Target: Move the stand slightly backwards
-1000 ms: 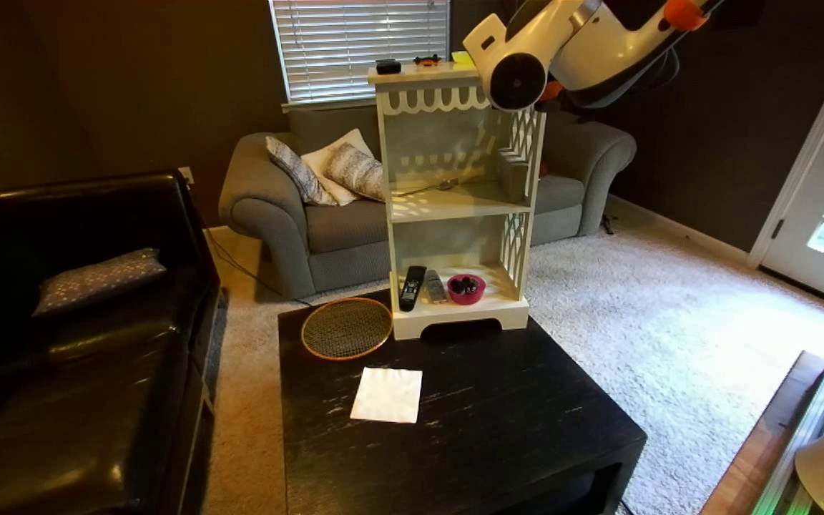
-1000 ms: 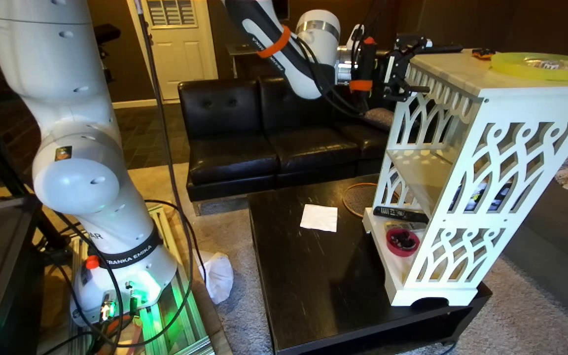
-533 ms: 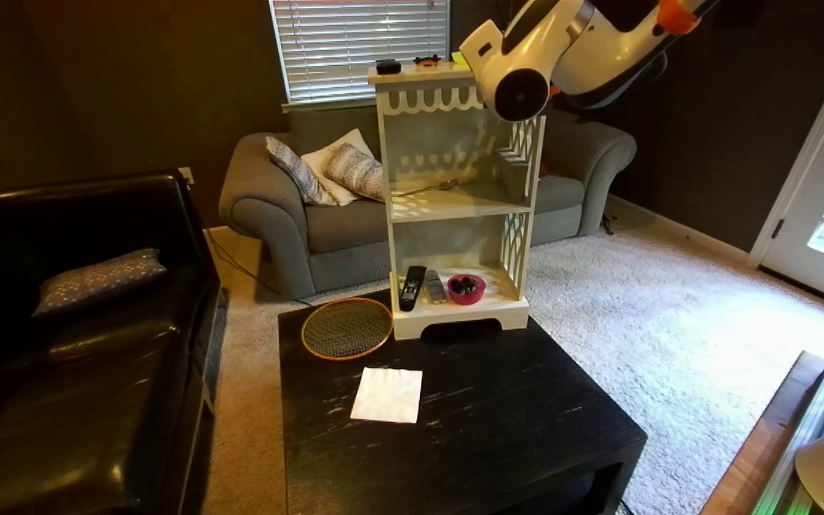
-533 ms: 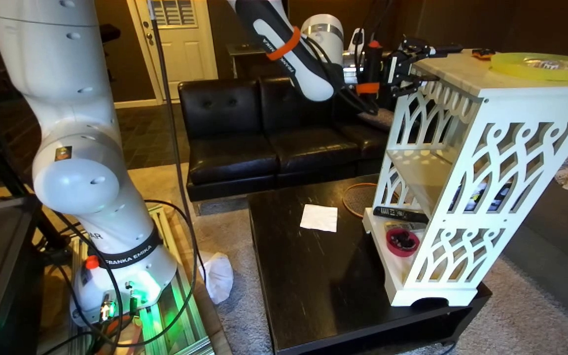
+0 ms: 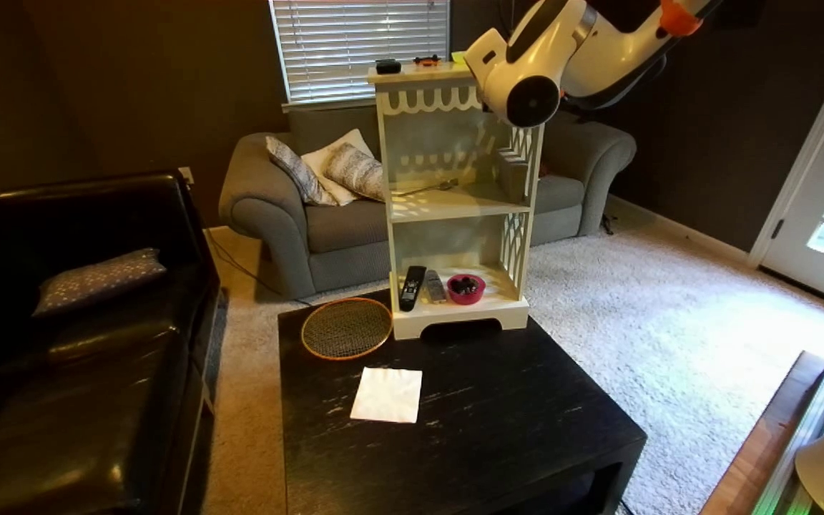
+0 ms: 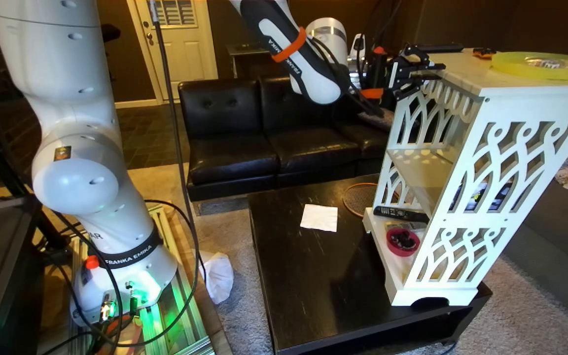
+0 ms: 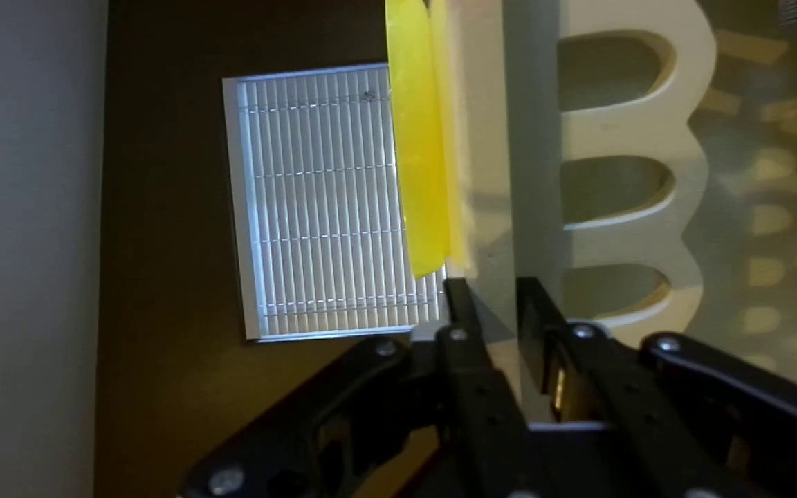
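Wrist view: the claw [image 7: 494,282] is at the stand [image 7: 627,135], with the edge of the stand's flat top showing in the narrow gap between its fingers [image 7: 461,311]; whether they press on it cannot be told. Compared with one second ago, the fingers have drawn markedly closer together, and the arm [image 5: 598,54] sits slightly lower in both exterior views. The stand is upright on the table [image 5: 498,422], with no clear shift. Relative to the stand: yellow tray [image 7: 416,138] on its top, pink bowl [image 5: 466,300] and black remote [image 5: 412,290] on its bottom shelf, orange-rimmed racket [image 5: 347,329] just beside its base, white sheet [image 5: 387,395] in front.
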Controlling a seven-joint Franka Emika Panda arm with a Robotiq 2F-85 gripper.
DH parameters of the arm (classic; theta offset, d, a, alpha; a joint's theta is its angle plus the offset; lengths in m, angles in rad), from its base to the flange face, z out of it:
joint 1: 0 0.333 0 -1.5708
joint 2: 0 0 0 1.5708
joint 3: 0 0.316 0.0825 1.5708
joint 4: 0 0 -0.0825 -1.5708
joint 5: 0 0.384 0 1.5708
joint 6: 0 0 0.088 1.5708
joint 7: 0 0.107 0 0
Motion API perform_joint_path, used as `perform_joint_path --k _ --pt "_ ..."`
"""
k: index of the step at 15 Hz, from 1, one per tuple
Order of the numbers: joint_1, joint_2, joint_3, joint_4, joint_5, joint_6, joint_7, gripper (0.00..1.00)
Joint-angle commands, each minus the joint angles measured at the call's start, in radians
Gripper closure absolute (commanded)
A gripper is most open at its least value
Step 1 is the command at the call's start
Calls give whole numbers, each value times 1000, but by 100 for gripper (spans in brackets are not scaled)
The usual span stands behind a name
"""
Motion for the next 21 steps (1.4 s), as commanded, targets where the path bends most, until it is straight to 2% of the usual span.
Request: perform_joint_path --k 1,5,6,7,8,9,15,17,21 --pt "-20 -14 -10 29 -102 90 96 59" --pt "-37 -15 -21 59 -158 152 162 29" --pt "-40 -14 -22 65 -169 163 176 32" --pt "-42 -12 -23 71 -180 171 188 44" --pt "-44 -10 -24 75 -188 180 200 60" --pt "-45 -11 -24 74 -191 191 209 60" --pt "-40 -28 -19 52 -156 221 220 99" --pt "-38 -42 -17 40 -147 227 205 94" --pt "-35 -59 -14 29 -118 243 196 94"
